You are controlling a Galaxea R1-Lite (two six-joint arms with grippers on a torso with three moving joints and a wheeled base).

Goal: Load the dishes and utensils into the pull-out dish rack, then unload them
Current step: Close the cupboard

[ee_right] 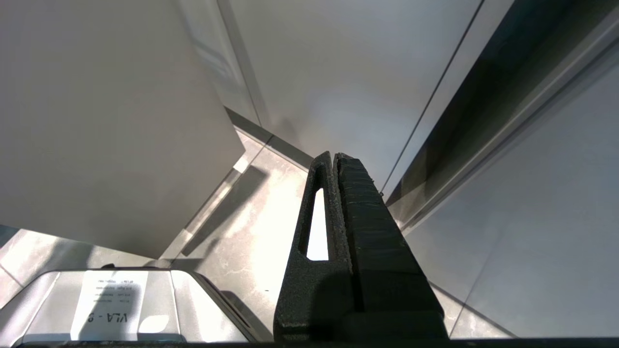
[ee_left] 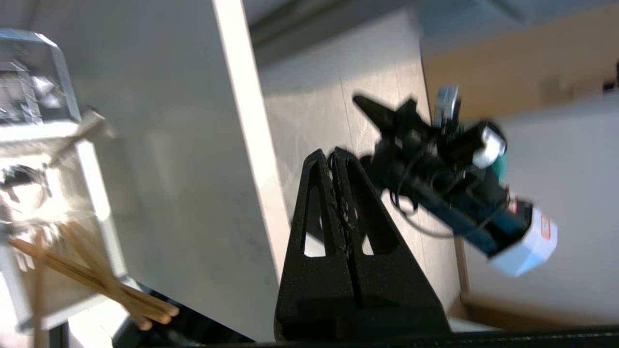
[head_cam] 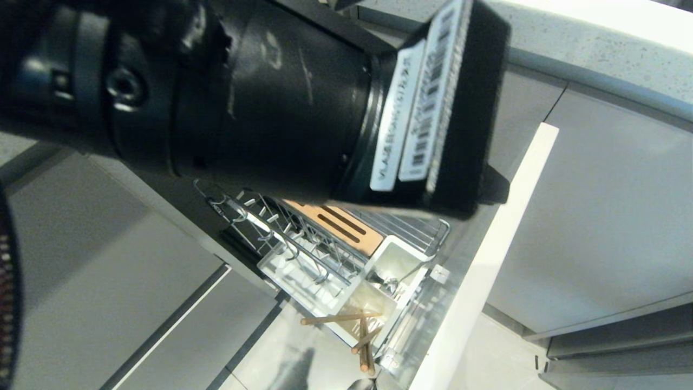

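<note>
Head view: we see a big black cylindrical arm segment [head_cam: 260, 92] with white barcode stickers [head_cam: 417, 108] filling the top half and blocking most of the scene. Under it sits the pulled-out narrow chrome wire dish rack [head_cam: 303, 244] with upright prongs, no dishes on the part we can see. A light-wood slotted strip [head_cam: 338, 225] is partly hidden by the arm. The white plastic utensil box [head_cam: 387, 273] stands at the rack's outer end, next to the pale front panel [head_cam: 487, 254], seen edge-on. Light wooden chopsticks [head_cam: 360, 330] stick out of the box, crossing each other, tips hanging past its rim. A slim silver metal utensil [head_cam: 387, 281] lies in the box's other compartment; we can't make out its shape. Grey cabinet fronts [head_cam: 612, 216] on both sides, pale stone countertop [head_cam: 595, 43] at the top. Left gripper tips partly visible here.

Left wrist view: left gripper [ee_left: 333, 157] has its black fingers pressed together, nothing between them, in the air well apart from the rack. The pale panel stands between it and the box. Chopsticks and box are at the frame edge, blurred. Beyond the fingers we see the right arm's black and teal gripper [ee_left: 435, 164] over tan flooring [ee_left: 338, 82].

Right wrist view: right gripper [ee_right: 336, 157] fingers together, empty, pointing at light tiled floor [ee_right: 242, 241] between grey cabinet panels. The robot's grey base [ee_right: 125, 304] with a white label sits below.
</note>
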